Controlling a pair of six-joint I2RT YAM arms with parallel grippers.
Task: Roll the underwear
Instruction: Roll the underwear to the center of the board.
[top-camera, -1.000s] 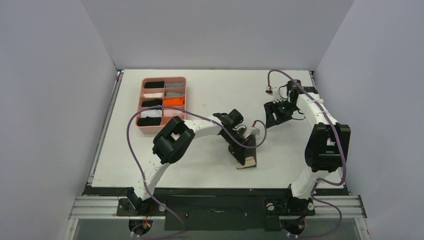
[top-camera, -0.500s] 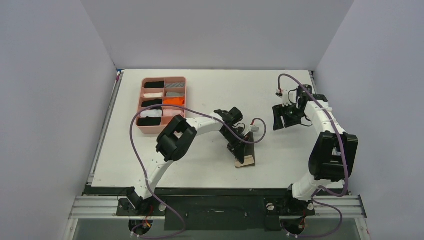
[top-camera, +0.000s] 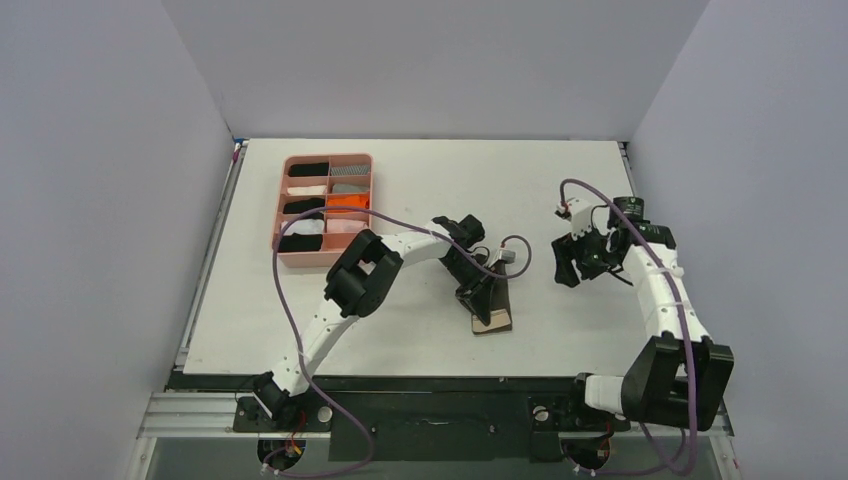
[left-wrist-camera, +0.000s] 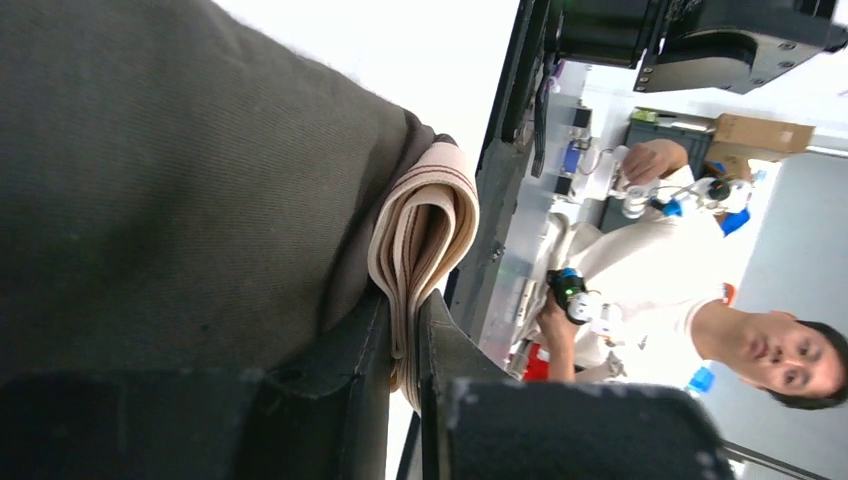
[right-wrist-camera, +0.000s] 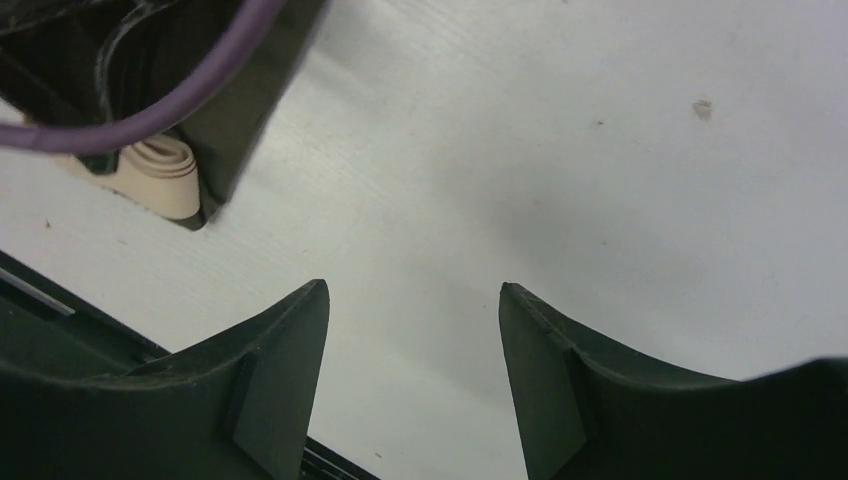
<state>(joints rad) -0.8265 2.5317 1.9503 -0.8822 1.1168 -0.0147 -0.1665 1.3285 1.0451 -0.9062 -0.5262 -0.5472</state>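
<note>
At the left of the table (top-camera: 430, 170), the pink tray (top-camera: 326, 262) holds small rolled cloths (top-camera: 346, 203) in its compartments; none of them is the garment in question. Near the middle of the table, toward its near edge, lies the underwear (top-camera: 494, 318), folded into a long, flat dark strip well apart from the tray. The left gripper (left-wrist-camera: 405, 310) is clamped on it: the wrist view shows the beige waistband (left-wrist-camera: 425, 225) doubled over in several layers and pinched between the two fingers, with the dark cloth bulging beside them. Judging by that stacked band, the garment is at least folded and perhaps partly turned on itself, but it is not yet a tight, finished roll, though the arm hides part of the strip from above. Further right, the right gripper (right-wrist-camera: 412, 290) hovers over bare table with its jaws apart and nothing between them, near the strip but not touching it. What seems left is to roll up the strip and let it go so that it keeps its shape.
</note>
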